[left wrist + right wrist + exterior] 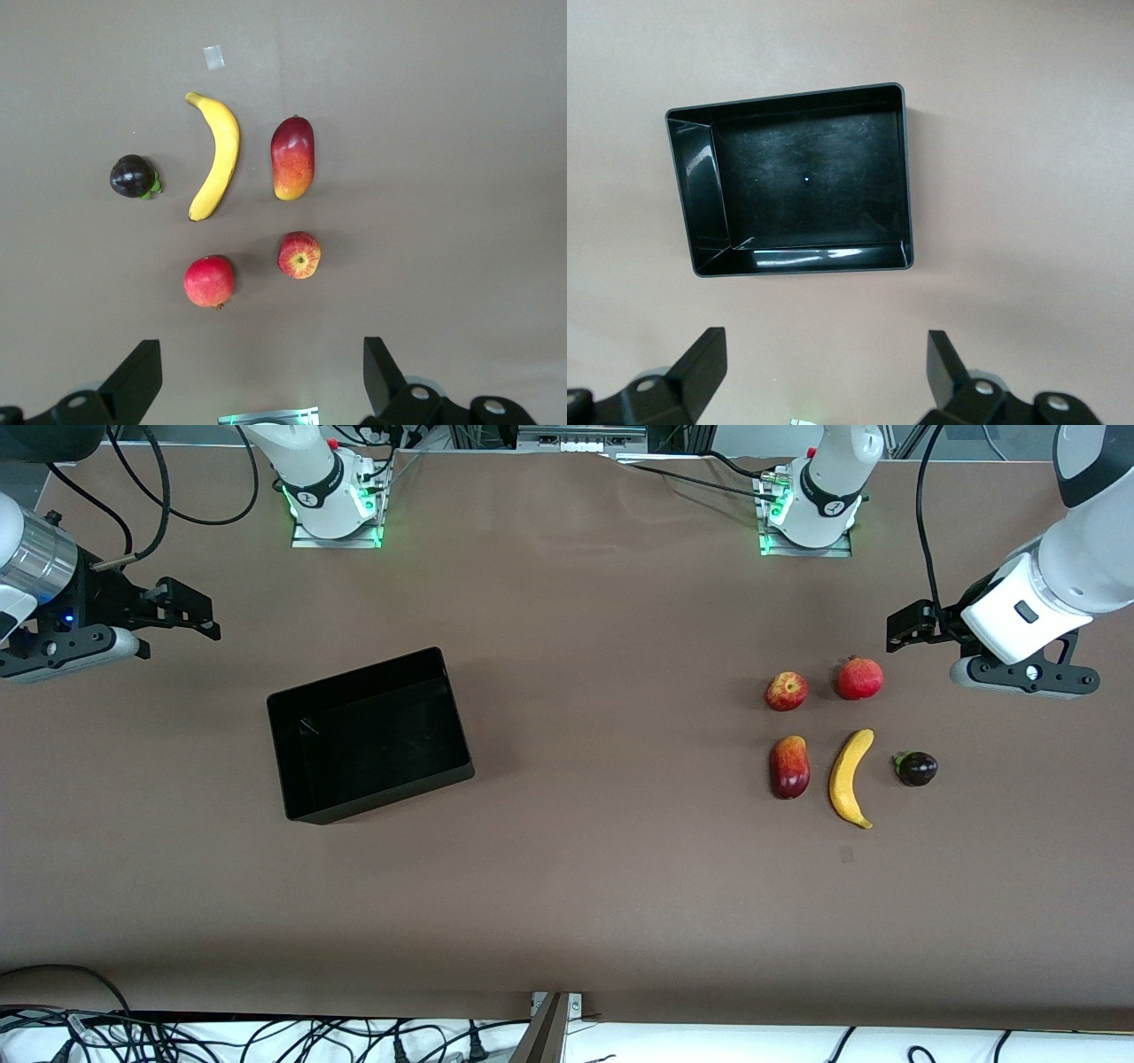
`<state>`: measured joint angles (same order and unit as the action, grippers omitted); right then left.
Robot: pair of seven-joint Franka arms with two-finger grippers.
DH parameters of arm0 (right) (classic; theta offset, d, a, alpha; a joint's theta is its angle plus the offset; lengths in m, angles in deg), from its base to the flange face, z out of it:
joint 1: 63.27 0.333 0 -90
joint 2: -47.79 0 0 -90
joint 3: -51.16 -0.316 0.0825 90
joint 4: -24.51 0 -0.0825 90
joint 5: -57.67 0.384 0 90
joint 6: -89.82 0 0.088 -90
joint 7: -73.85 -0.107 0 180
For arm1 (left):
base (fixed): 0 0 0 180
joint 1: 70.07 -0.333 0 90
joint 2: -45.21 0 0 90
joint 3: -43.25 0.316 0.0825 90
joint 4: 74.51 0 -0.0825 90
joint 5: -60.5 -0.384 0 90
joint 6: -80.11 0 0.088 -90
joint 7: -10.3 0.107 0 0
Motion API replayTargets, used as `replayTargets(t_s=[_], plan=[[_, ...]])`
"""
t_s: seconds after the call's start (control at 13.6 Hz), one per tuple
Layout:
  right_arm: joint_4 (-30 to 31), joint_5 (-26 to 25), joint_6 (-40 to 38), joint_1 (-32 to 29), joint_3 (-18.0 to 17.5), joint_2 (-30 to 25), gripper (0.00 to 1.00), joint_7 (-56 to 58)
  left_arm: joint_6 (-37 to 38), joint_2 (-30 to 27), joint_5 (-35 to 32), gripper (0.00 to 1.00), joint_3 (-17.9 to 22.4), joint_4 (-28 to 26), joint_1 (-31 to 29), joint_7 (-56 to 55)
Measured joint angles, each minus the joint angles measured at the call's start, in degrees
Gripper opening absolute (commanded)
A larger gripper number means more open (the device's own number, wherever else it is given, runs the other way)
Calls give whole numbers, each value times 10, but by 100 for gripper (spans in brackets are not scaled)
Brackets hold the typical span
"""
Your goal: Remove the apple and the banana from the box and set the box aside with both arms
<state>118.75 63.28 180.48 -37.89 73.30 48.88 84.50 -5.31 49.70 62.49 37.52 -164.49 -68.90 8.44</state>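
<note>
The black open-topped box [368,735] stands empty on the brown table toward the right arm's end; it shows in the right wrist view [806,186]. The yellow banana [850,778] lies toward the left arm's end, and the red-and-yellow apple [786,691] lies farther from the front camera. Both show in the left wrist view: banana [217,159], apple [299,255]. My left gripper [911,627] is open and empty, in the air over the table near the fruits [261,372]. My right gripper [190,611] is open and empty, over the table near the box [824,367].
A red-yellow mango [789,767] lies beside the banana, and a dark purple fruit [916,768] on the banana's other flank. A round red fruit [859,678] lies beside the apple. A small tape mark [847,855] lies nearer the front camera than the banana.
</note>
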Motion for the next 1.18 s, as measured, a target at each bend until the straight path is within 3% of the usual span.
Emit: replayTargets(t_s=[0.15,0.22,0.44,0.51,1.18], plan=[[-3,-2,-7,-5,-6,2,100,-1,0,0,0,100,-1,0,0,0],[-10,-5,-18,-24,-25,2,100,-2,0,0,0,100,-1,0,0,0],[-32,-7,-43,-136,-133,-2,100,-5,0,0,0,100,-1,0,0,0],[-35,-7,-46,-155,-150,-6,100,-5,0,0,0,100,-1,0,0,0],[-36,-14,-48,-192,-169,-15,100,-5,0,0,0,100,-2,0,0,0]])
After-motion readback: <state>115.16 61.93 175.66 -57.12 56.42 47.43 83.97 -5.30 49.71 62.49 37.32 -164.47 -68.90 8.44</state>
